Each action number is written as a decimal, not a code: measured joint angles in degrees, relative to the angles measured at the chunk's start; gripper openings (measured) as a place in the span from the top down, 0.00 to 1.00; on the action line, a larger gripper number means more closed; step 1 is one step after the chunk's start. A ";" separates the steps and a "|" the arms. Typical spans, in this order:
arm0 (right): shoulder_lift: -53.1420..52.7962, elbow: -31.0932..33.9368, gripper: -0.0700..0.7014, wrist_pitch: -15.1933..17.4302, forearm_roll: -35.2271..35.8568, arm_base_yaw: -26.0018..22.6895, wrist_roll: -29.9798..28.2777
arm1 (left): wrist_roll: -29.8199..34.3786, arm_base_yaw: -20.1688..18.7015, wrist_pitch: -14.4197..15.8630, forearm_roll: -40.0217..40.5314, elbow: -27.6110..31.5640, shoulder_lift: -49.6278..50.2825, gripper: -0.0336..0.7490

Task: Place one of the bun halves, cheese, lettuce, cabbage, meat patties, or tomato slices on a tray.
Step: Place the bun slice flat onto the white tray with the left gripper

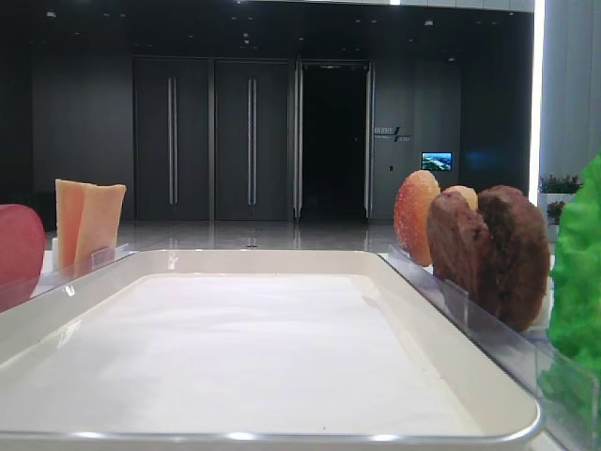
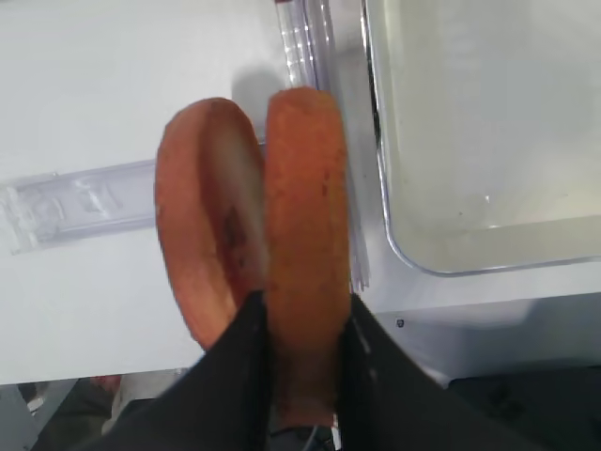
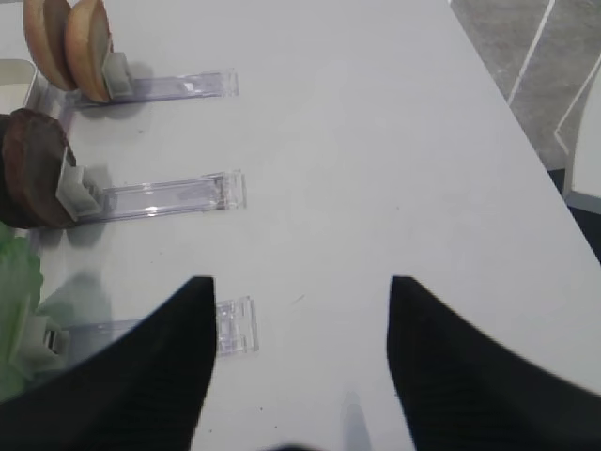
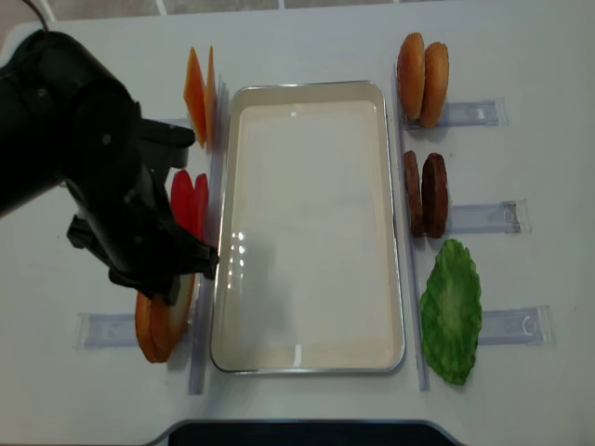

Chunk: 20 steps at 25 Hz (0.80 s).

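My left gripper (image 2: 302, 305) is shut on an orange-brown bun half (image 2: 302, 188) that stands on edge. A second bun half (image 2: 202, 216) leans right beside it on the left. Both stand just off the near left corner of the white tray (image 2: 470, 141). From above, the black left arm (image 4: 93, 167) covers the gripper, and the two bun halves (image 4: 153, 330) show below it, left of the tray (image 4: 307, 86). My right gripper (image 3: 299, 282) is open above bare table, with nothing between its fingers.
Left of the tray stand cheese slices (image 4: 197, 93) and red tomato slices (image 4: 191, 200). On its right are another bun pair (image 4: 423, 79), dark meat patties (image 4: 426, 193) and green lettuce (image 4: 452, 311). Clear plastic holders (image 4: 483, 216) jut outward from each row.
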 joint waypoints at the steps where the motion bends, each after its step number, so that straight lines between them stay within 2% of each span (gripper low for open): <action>1: 0.00 0.00 0.37 0.00 0.00 0.00 0.00 | -0.07 0.00 0.03 -0.05 0.00 -0.83 0.77; 11: 0.00 0.00 0.37 0.00 0.00 0.00 0.00 | -1.51 0.00 0.32 -0.64 0.00 -5.65 0.78; 14: 0.00 0.00 0.37 0.00 0.00 0.00 0.00 | -1.55 0.00 -3.30 -3.30 0.00 -5.85 0.78; 15: 0.00 0.00 0.37 0.00 0.00 0.00 0.00 | -0.90 0.00 -6.58 -5.84 0.00 -5.85 0.78; 16: 0.00 0.00 0.37 0.00 0.00 0.00 0.00 | -0.90 0.00 -6.58 -5.84 0.00 -5.85 0.78; 20: 0.00 0.00 0.37 0.00 0.00 0.00 0.00 | 3.02 0.00 -12.36 -12.82 0.00 -4.94 0.78</action>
